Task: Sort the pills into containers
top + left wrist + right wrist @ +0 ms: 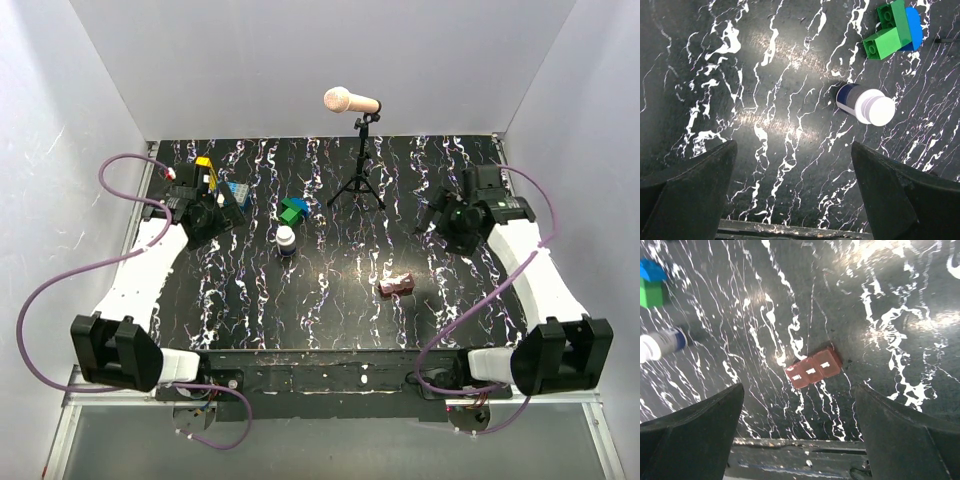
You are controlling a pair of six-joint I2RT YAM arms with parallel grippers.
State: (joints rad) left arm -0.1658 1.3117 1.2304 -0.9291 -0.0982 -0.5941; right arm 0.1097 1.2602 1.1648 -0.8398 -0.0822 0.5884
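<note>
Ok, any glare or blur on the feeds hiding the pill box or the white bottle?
Top external: even light, pill box and white bottle small but sharp. Left wrist: two glare streaks on the tabletop, clear of the bottle. Right wrist: glare at upper right, box readable, bottle soft and cut at the left edge.

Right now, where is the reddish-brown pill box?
In the top view, the pill box lies on the right half of the table, closer to the near edge than the microphone stand and to the right of the white bottle.
</note>
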